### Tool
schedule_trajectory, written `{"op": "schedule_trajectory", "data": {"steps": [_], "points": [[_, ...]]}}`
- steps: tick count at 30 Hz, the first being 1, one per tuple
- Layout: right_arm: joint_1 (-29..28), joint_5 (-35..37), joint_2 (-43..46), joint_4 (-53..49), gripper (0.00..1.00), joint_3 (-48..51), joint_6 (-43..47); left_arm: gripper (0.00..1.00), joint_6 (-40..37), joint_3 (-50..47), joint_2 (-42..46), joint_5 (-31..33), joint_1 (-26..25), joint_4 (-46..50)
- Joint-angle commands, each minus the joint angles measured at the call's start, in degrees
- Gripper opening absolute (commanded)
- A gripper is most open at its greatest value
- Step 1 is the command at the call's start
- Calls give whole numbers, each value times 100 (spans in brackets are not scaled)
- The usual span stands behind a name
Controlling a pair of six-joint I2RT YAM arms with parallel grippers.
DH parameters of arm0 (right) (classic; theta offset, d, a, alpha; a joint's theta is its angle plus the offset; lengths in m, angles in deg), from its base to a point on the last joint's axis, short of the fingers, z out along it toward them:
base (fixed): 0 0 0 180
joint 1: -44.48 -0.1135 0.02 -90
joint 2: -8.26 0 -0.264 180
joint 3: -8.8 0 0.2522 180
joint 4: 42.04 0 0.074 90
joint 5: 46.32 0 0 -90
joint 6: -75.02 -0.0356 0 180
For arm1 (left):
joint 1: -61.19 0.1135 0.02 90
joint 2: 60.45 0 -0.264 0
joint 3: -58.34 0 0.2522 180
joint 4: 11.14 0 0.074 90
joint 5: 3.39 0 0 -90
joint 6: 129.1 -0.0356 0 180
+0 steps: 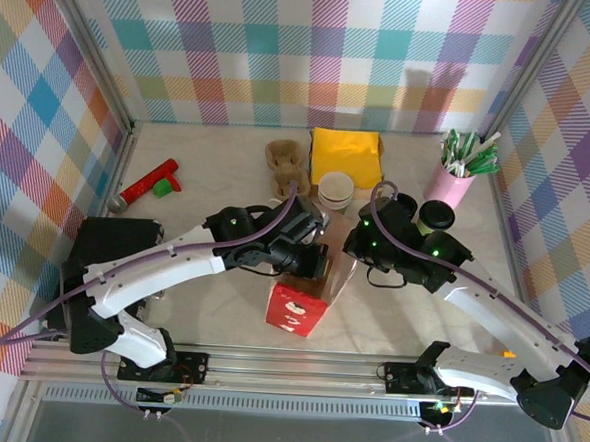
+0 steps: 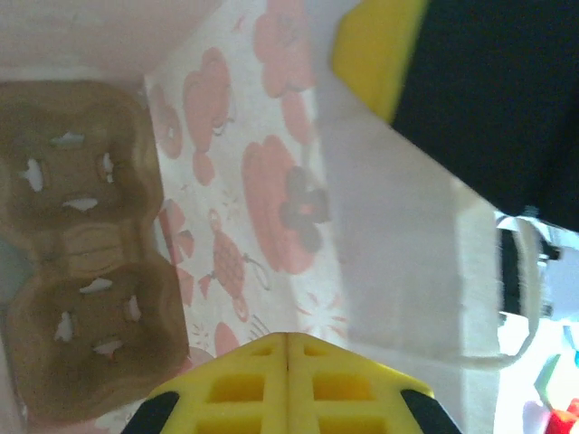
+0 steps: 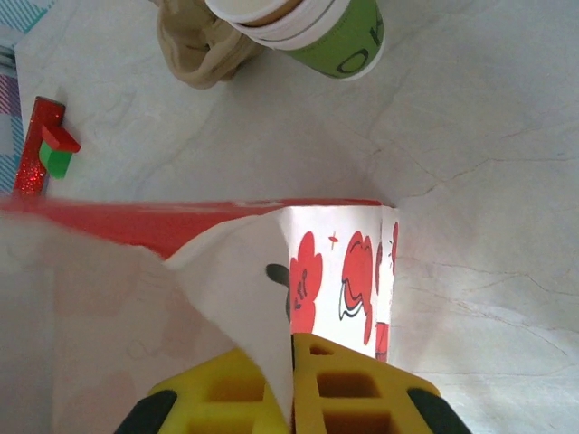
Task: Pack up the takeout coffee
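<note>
Pulling the bag (image 1: 295, 306) mouth wide and steady matters now: left claw (image 2: 288, 348) is shut on nothing inside it and right claw (image 3: 291, 353) pinches its paper rim, while the lidded coffee cup (image 1: 437, 216) stands just beyond the right claw.

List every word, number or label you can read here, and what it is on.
"ok": black letters on the green band of the stacked cups; the rest is cut off.
No readable words on the paper bag, just red drawings.
</note>
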Motion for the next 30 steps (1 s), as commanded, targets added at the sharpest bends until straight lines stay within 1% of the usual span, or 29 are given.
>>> {"op": "schedule_trajectory", "data": {"steps": [1,7,11,15,18,22,27,30], "points": [[-8,63,-102,-76,0,-265,160,0,-107,195,216,-222,-36,-290],[-8,-4,-233,13,0,-352,305,0,-283,519,564,54,-23,-257],[17,-278,-399,270,0,-398,512,0,-463,745,990,612,25,-2],[62,-754,-589,737,0,-429,798,0,-528,695,1486,1054,286,239],[105,-920,-795,869,0,-581,1008,0,-529,587,1763,1058,566,404],[209,-1159,-1119,875,0,-834,1229,0,-537,451,2017,1165,738,550],[322,-1217,-1359,822,7,-1033,1440,0,-550,326,2149,1186,855,639],[385,-1225,-1394,766,17,-1113,1551,0,-538,300,2131,1218,880,709]]}}
